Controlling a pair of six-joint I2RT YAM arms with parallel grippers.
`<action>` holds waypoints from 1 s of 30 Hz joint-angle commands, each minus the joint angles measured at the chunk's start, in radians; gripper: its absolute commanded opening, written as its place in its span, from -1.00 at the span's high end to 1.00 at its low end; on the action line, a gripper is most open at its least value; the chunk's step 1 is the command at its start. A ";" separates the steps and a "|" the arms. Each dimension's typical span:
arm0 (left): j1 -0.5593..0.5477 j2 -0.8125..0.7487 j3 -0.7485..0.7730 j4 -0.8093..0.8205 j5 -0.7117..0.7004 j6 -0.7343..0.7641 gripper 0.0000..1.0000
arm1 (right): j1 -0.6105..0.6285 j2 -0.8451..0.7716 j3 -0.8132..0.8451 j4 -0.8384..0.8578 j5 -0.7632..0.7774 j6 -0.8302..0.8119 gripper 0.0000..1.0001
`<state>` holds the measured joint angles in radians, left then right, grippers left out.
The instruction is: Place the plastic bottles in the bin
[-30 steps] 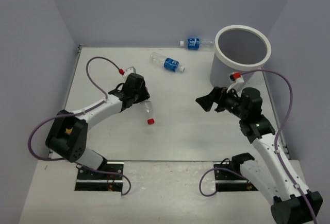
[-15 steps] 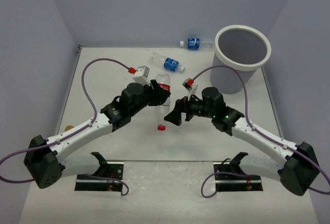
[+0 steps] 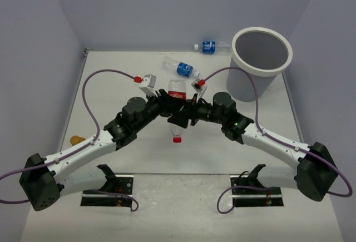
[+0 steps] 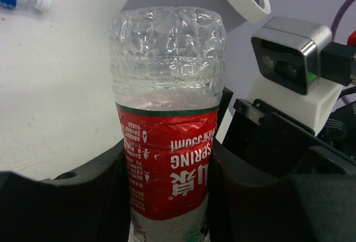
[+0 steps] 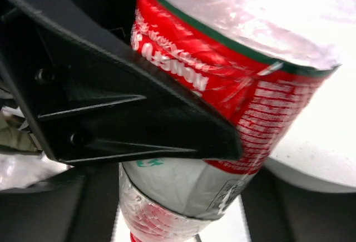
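Hanging cap-down over the middle of the counter [image 3: 111, 75], the red-labelled bottle [image 3: 176, 90] was clamped in the left pincer [image 3: 168, 103]. In the left wrist view that pincer's dark fingers [image 4: 83, 197] pressed against both sides of the red label. The clear, ribbed base pointed up and the red cap [image 3: 177, 138] pointed down toward the counter.

The right pincer [image 3: 186, 115] reached in from the opposite side, and the two arms met nose to nose around the bottle. In the right wrist view the bottle lay between that pincer's fingers, but a finger of the left pincer crossed in front of it. I could not tell whether the right pincer gripped the plastic or stood slightly apart from it. The right arm's wrist camera [image 4: 286, 55] sat just beside the bottle's upturned base.

The bin [image 3: 239, 86] stood upright at the far right of the counter, its grey inside open to the top view, well apart from the held bottle. The nearer blue-labelled bottle [image 3: 181, 67] lay on its side on the counter just beyond the two pincers. The farther blue-labelled bottle [image 3: 211, 47] lay on its side near the back edge, just to the left of the bin's rim. Both were outside the bin.
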<state>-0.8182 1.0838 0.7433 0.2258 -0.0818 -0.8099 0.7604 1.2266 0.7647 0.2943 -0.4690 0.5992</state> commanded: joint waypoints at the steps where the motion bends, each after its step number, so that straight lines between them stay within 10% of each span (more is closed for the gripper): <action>1: -0.010 -0.048 0.000 0.104 0.063 -0.001 -0.01 | 0.002 0.002 0.039 0.068 0.048 0.033 -0.09; 2: -0.010 -0.065 -0.001 0.101 0.063 0.012 -0.61 | 0.002 -0.010 0.030 0.068 0.065 0.031 0.23; 5: -0.010 -0.103 -0.001 0.072 0.046 0.041 -1.00 | 0.002 -0.060 0.002 0.048 0.149 0.033 0.73; 18: -0.009 -0.220 0.154 -0.550 -0.543 0.005 -1.00 | -0.067 -0.286 0.123 -0.341 0.825 -0.177 1.00; 30: -0.006 -0.278 0.135 -0.776 -0.717 -0.158 -1.00 | -0.588 -0.091 0.646 -0.530 0.966 -0.354 0.97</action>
<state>-0.8253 0.8208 0.8627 -0.4515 -0.6928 -0.8967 0.2568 1.0401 1.2885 -0.1768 0.3741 0.3191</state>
